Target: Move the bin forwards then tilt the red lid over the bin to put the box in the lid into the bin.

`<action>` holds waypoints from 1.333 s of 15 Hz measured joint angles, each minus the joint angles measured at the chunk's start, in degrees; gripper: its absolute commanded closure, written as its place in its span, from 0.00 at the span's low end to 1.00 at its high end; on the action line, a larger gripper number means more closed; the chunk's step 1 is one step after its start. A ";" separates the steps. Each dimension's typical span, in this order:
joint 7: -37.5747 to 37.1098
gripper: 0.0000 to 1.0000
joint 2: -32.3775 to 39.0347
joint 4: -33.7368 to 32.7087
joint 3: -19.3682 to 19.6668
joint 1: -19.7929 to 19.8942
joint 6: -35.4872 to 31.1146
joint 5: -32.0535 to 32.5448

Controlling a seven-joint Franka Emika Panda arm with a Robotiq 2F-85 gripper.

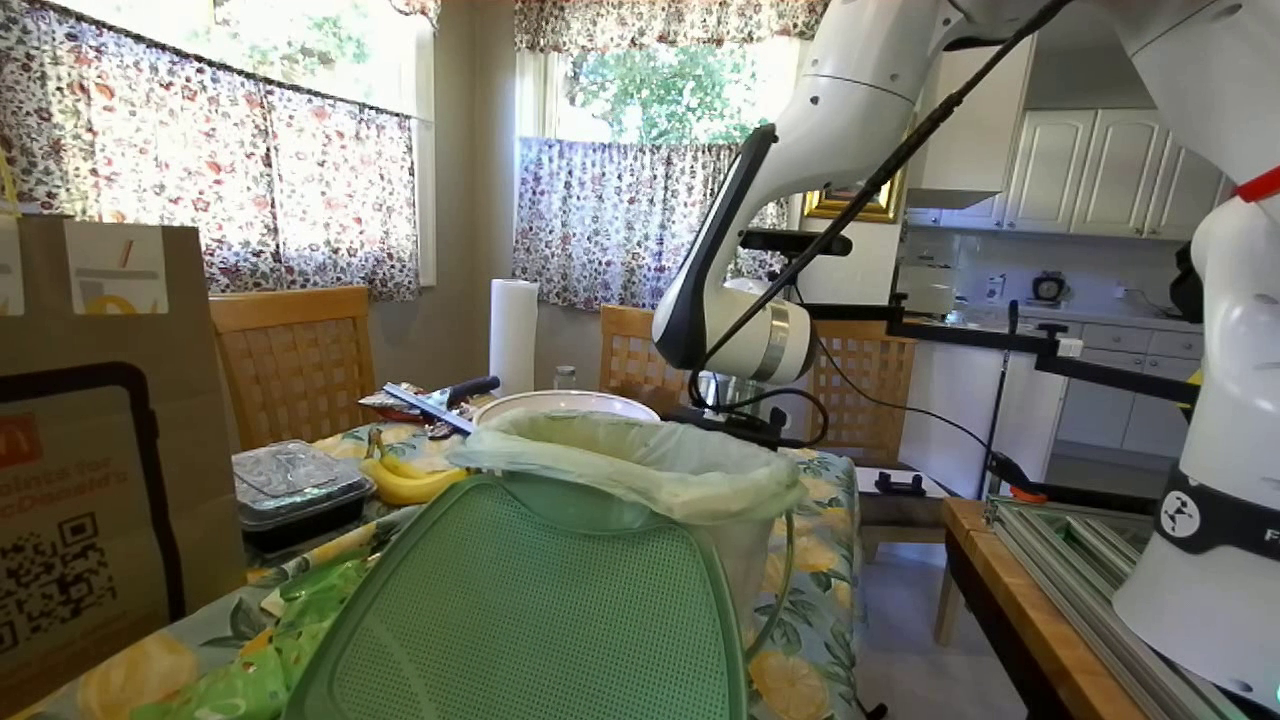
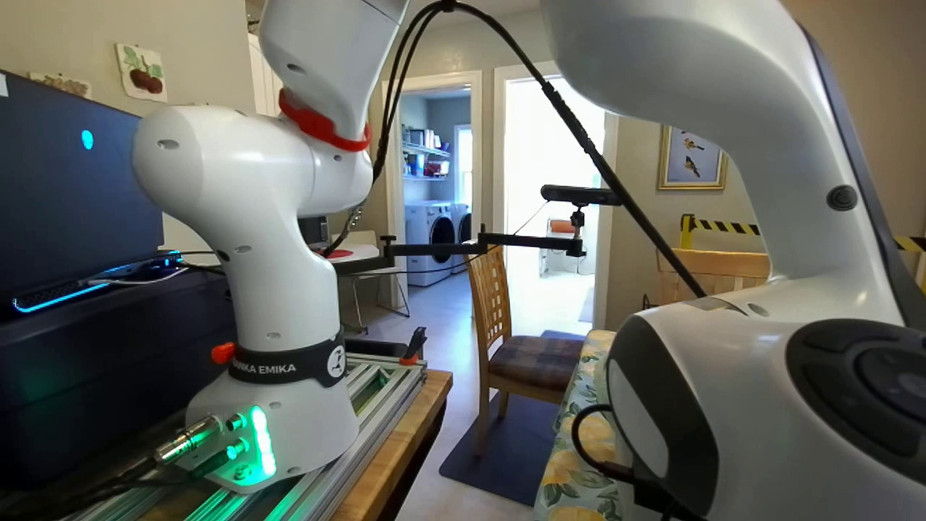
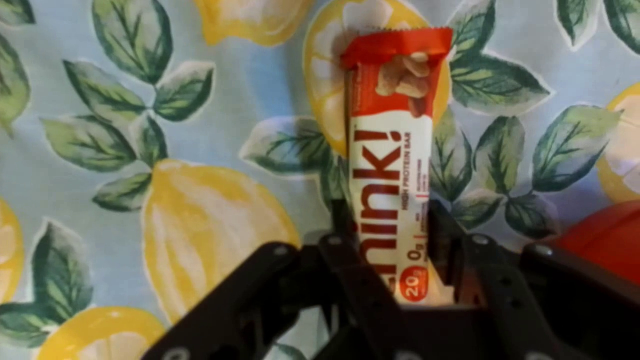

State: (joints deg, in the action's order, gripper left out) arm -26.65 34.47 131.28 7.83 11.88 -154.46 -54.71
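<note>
- Claw [image 3: 391, 215] first: its dark fingers [image 3: 446, 245] flanked the protein bar [image 3: 392, 170], apparently against both edges, though I couldn't tell whether it actually gripped.
- I thought the bar might swivel or slip if lifted, since a long end jutted beyond the fingers.
- Near it, cut off at the wrist view's edge, lay what seemed the red lid [image 3: 610, 237]; a sideways sweep could knock it. Any box in it was out of view.
- Farther off, in an exterior view, the bin [image 1: 745, 555] stood on the surface [image 1: 825, 580] and hid the claw; misjudged clearance could snag the bin's liner [image 1: 630, 465].
</note>
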 measured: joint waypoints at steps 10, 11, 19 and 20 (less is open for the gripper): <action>0.00 0.44 0.04 -0.03 0.23 -1.45 -0.47 0.03; 0.00 0.51 0.04 -0.03 0.23 -1.51 -0.54 0.03; 0.00 0.86 -0.12 -0.05 0.25 -1.55 -0.78 0.04; 0.00 0.86 -0.22 -0.02 0.31 -1.55 -0.94 0.03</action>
State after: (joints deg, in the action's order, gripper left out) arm -26.65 34.25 131.26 8.14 10.33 -155.40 -54.67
